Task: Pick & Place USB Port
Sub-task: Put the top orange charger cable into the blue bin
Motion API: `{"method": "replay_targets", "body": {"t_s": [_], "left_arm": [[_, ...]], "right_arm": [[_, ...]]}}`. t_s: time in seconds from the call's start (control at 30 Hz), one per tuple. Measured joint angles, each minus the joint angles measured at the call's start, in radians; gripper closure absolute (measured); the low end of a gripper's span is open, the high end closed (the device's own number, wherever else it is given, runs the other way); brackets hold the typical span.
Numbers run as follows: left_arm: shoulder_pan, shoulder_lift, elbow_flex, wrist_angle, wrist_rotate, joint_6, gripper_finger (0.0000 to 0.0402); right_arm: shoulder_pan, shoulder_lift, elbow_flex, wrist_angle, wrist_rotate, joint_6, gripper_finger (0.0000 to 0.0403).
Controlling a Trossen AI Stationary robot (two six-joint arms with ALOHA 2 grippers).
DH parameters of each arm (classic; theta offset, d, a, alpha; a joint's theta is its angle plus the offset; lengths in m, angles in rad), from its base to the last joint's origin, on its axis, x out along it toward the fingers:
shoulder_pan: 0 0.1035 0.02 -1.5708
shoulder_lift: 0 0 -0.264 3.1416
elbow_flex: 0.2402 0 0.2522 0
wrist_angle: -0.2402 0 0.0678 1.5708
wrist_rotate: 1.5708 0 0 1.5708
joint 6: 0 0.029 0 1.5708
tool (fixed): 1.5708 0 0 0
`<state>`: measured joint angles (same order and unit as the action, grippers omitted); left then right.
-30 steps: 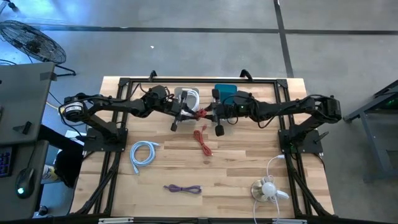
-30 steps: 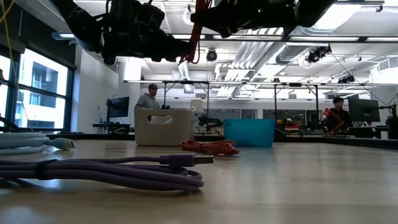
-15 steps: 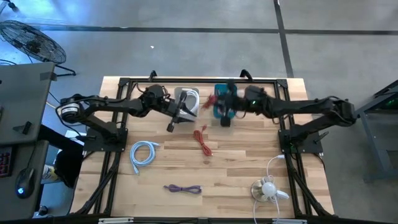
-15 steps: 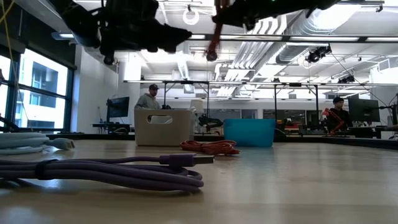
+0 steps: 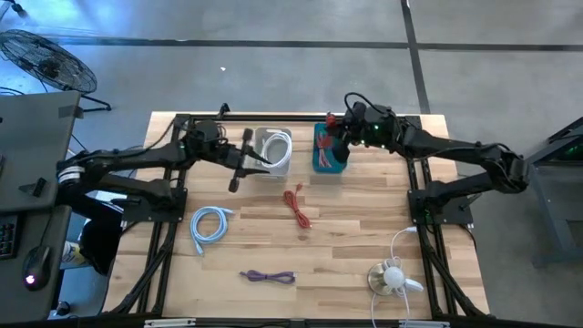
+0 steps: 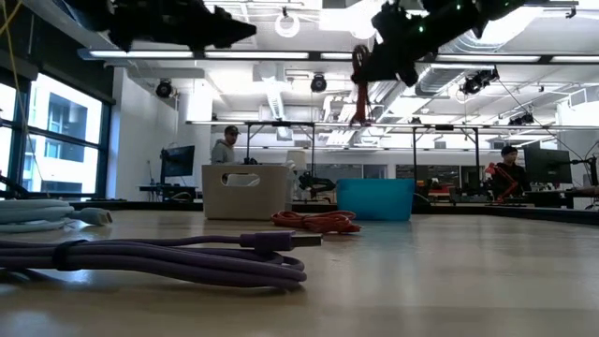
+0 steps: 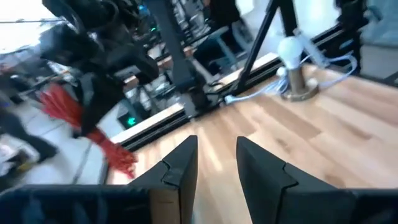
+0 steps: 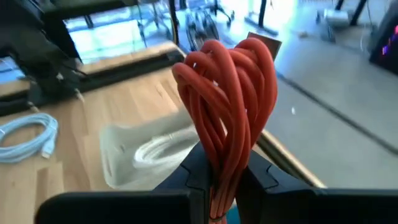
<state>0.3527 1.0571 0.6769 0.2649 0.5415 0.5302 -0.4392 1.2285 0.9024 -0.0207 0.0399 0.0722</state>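
Note:
My right gripper is shut on a coiled red cable and hovers over the blue bin at the far edge. In the low view the coil dangles under that gripper. My left gripper hangs in the air left of the white bin. It is open, with nothing between its fingers. A second red cable lies flat on the table's middle. My right gripper pinches the red cable's coil between its two fingers, across several strands at one end of the bundle. The rest of the loops reach out past the fingertips. The coil is lifted clear and hangs above the blue bin.
The white bin holds a white cable. A light blue cable lies at the left and a purple cable near the front edge. A white lamp-like gadget stands at the near right. A black frame borders the table.
My right gripper has carried the red coil from the table's middle toward the far edge and to the right, to above the blue bin, turning as it went. My left gripper has drawn back toward the table's left edge and risen, away from the coil.

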Motion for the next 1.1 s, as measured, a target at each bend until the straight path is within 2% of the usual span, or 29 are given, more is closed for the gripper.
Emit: {"method": "replay_targets", "body": {"t_s": [0.17,0.4,0.8,0.87,1.1], "left_arm": [[0.000,-0.105,0.000,-0.127,-0.073,0.049,0.0294],[0.000,-0.199,0.000,-0.217,-0.080,0.050,0.0294],[0.000,-0.224,0.000,-0.305,-0.099,0.049,0.0294],[0.000,-0.224,0.000,-0.318,-0.100,0.049,0.0294],[0.000,-0.224,0.000,-0.320,-0.100,0.067,0.0294]], "right_arm": [[-0.038,0.044,0.000,-0.010,-0.040,0.077,0.0369],[-0.070,0.111,0.000,-0.052,-0.042,0.189,0.0370],[-0.105,0.194,0.000,-0.110,-0.042,0.200,0.0369],[-0.105,0.194,0.000,-0.112,-0.042,0.192,0.0354],[-0.105,0.194,0.000,-0.125,-0.085,0.190,0.0260]]}}
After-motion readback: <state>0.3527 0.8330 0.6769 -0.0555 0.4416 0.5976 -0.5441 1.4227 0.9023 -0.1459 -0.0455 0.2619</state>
